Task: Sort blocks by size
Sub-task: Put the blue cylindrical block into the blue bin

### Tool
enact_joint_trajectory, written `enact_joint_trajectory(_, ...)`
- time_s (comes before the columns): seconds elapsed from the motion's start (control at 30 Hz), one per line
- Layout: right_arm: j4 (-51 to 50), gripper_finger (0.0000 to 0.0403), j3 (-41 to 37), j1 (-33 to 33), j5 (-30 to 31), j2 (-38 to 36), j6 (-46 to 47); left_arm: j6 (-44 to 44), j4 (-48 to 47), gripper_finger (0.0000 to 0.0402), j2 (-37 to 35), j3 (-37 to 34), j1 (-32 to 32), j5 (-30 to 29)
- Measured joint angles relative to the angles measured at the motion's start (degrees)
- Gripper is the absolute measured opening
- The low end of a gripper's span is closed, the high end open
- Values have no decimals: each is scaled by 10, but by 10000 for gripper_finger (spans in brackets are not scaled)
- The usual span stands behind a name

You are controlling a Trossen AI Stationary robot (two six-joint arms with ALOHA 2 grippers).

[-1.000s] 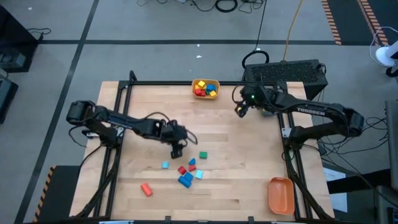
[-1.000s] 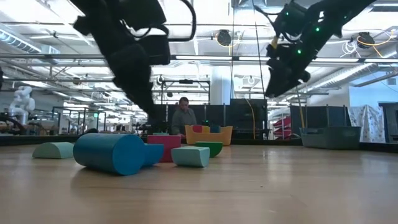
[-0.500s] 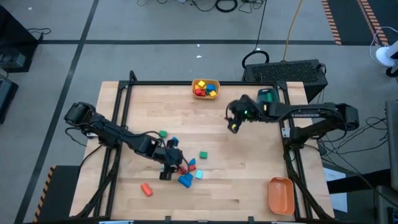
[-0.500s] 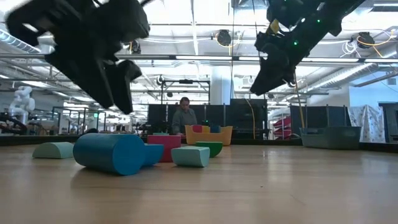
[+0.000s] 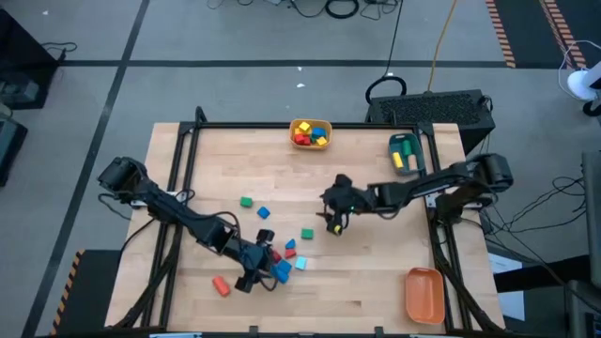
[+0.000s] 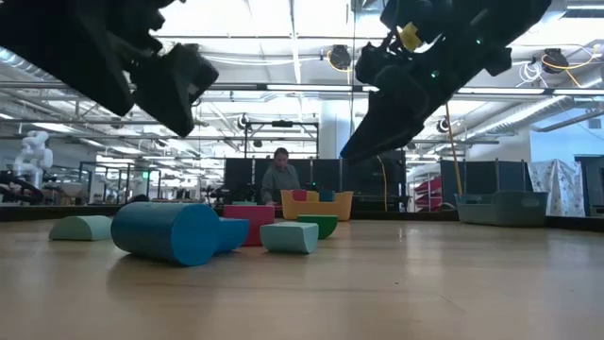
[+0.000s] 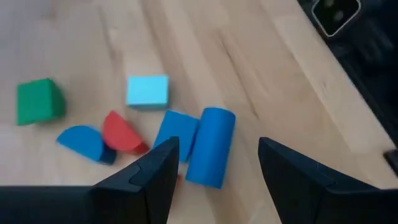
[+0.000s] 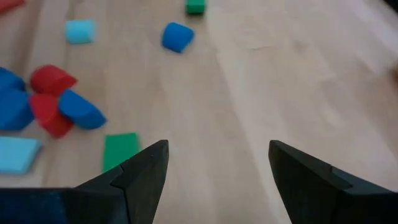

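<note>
Left gripper (image 5: 255, 279): spread, empty, over the blocks (image 5: 282, 258) near the table's front edge.
Right gripper (image 5: 335, 223): spread, empty, mid-table.
Open room: bare table (image 5: 376, 272) right of blocks.
Writing: none legible.

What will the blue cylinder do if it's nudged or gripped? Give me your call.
The blue cylinder lies on its side on the bare table, so a sideways nudge would probably roll it. It looks rigid and smooth; gripped across its curve by the left gripper, it might slip.
</note>
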Motion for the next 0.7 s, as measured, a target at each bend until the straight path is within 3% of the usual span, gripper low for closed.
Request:
enact_joint_trajectory(0.27,49,263,0,58,27,34,13,25,85,221,66,0,-21,-5)
enact_joint_trajectory(0.7,60,263,0,118,45,30,49,23,78,221,127,0,-22,-26)
